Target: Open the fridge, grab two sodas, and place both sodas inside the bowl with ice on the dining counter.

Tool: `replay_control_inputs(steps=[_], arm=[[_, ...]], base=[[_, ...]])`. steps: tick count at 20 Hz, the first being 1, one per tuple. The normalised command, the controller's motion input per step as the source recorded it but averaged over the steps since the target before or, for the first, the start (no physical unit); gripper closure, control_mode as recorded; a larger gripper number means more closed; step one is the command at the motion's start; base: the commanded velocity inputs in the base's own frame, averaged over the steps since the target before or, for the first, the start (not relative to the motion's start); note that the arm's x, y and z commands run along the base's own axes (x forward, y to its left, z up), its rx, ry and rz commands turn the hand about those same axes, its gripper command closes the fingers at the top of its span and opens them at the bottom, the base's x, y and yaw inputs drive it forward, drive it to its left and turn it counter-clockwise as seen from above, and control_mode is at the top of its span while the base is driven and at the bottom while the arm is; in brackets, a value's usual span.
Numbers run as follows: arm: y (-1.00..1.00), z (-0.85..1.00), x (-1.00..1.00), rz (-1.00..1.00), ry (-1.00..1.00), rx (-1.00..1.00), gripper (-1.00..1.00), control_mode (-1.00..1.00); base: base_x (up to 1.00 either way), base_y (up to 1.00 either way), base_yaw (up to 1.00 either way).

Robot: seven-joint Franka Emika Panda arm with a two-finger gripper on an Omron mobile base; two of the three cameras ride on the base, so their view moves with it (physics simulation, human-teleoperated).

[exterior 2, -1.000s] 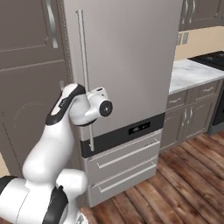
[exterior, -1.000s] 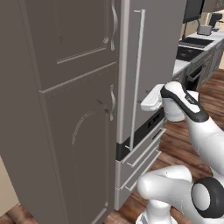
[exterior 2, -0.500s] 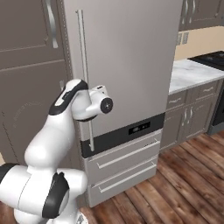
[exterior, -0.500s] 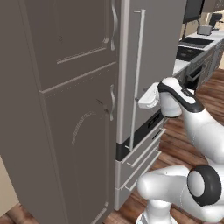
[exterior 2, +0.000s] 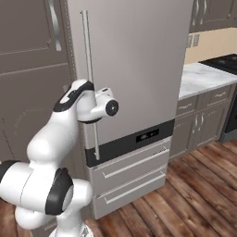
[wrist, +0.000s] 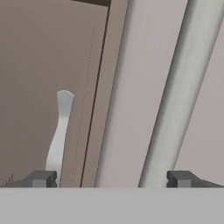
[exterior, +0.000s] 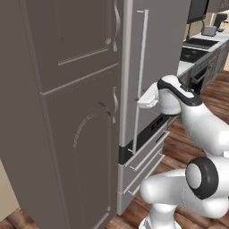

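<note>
The fridge (exterior 2: 139, 65) is a tall light-grey appliance with its door shut and a dark display band (exterior 2: 139, 139) above its drawers. Its long silver bar handle (exterior: 141, 67) runs vertically down the door's left edge. My gripper (exterior: 139, 101) is open at mid height of that handle. In the hand view the handle (wrist: 181, 92) passes just inside the right fingertip (wrist: 179, 178), while the left fingertip (wrist: 43, 178) stands far off, so nothing is clamped. The sodas are hidden behind the shut door. The bowl and the dining counter are out of view.
A brown-grey arched-panel cabinet (exterior: 67, 134) stands flush left of the fridge, with its curved handle (wrist: 59, 135) close to my hand. Two fridge drawers (exterior 2: 134, 171) sit low. The wall counter (exterior 2: 203, 76) with a stove lies to the right, over a wooden floor (exterior 2: 185, 203).
My arm has reached forward, bringing the hand from a little short of the fridge up to its bar handle. The fridge door stays shut.
</note>
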Motion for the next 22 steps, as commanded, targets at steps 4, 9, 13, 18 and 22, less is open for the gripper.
replay_control_inputs(steps=[4,9,13,18,22], arm=[[0.00,0.00,0.22,0.05,0.00,0.00,-1.00,-1.00],[0.00,0.00,0.23,0.06,0.00,0.00,-1.00,-1.00],[0.00,0.00,0.24,0.05,0.00,0.00,-1.00,-1.00],[0.01,0.00,-0.01,0.01,-0.09,0.00,-1.00,-1.00],[0.02,0.00,-0.05,0.00,-0.09,0.00,-1.00,-1.00]], base=[[0.00,0.00,0.00],[0.00,0.00,0.00],[0.00,0.00,0.00],[0.00,0.00,0.00],[0.00,0.00,0.00]])
